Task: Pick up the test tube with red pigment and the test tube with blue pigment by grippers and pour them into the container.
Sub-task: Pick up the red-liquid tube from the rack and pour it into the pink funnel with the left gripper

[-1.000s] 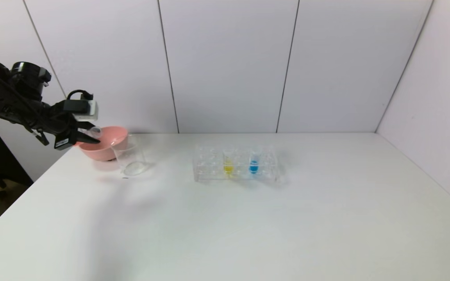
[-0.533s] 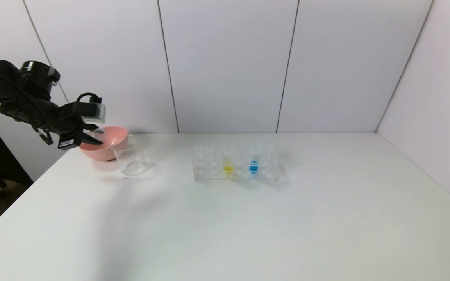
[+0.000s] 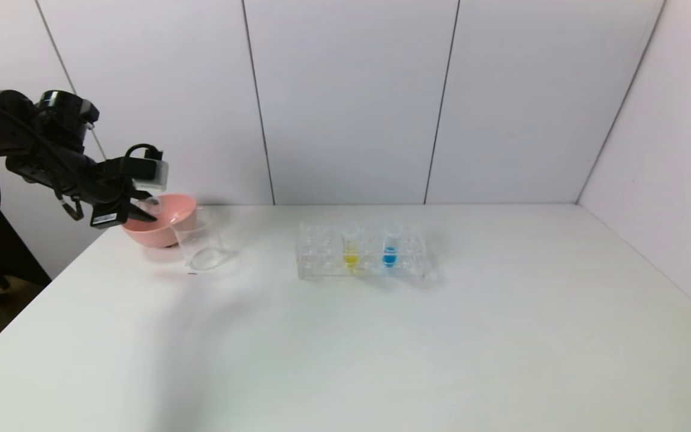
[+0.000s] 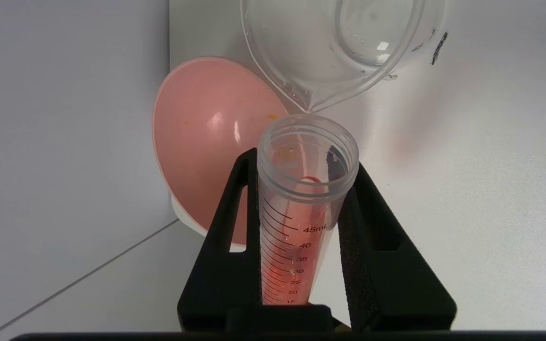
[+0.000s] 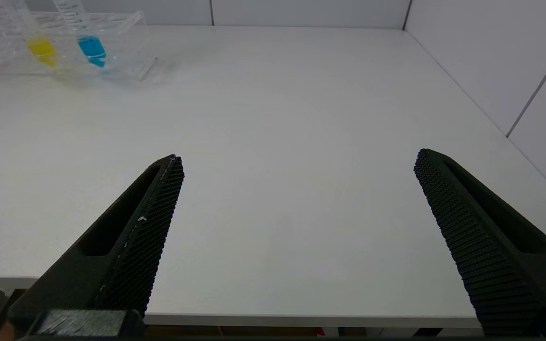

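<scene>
My left gripper (image 3: 143, 211) is shut on the test tube with red pigment (image 4: 301, 208), a clear graduated tube held tilted. Red liquid lies along the tube's inside; its open mouth (image 3: 151, 204) is over the pink bowl's rim, just short of the pouring lip of the container (image 3: 200, 245), a clear beaker that also shows in the left wrist view (image 4: 339, 52). The test tube with blue pigment (image 3: 389, 252) stands in the clear rack (image 3: 321, 259) and shows in the right wrist view (image 5: 91, 48). My right gripper (image 5: 299, 161) is open and empty above the table's front edge.
A pink bowl (image 3: 171, 219) stands at the table's far left corner, touching the beaker; it also shows in the left wrist view (image 4: 202, 142). A tube with yellow liquid (image 3: 351, 256) stands in the rack left of the blue one. Walls close the back and right.
My left gripper has stayed almost in place with the red tube, close to the bowl and beaker. The rack and beaker have not moved.
</scene>
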### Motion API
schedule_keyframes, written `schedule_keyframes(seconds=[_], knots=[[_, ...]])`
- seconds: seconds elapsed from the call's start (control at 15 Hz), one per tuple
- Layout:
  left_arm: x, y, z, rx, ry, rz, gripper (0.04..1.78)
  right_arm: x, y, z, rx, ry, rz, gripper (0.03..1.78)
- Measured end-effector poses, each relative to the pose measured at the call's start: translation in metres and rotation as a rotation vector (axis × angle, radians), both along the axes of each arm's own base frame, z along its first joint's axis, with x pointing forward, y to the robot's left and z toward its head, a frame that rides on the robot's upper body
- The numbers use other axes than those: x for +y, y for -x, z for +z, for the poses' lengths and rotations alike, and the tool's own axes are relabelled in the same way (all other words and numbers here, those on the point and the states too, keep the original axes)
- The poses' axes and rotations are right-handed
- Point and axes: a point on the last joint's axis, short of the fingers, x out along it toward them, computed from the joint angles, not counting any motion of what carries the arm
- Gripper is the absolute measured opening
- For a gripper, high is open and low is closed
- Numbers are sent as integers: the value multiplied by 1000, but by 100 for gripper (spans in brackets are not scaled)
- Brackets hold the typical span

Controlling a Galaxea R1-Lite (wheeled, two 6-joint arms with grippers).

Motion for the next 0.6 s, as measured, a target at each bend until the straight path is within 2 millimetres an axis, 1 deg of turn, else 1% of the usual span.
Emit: schedule_keyframes(seconds=[0.4,0.6], knots=[[-14,-1,0,29,-31,70,48,0,0,0,0,0,0,177],[-18,-1,0,40,-44,89,48,0,0,0,0,0,0,177]])
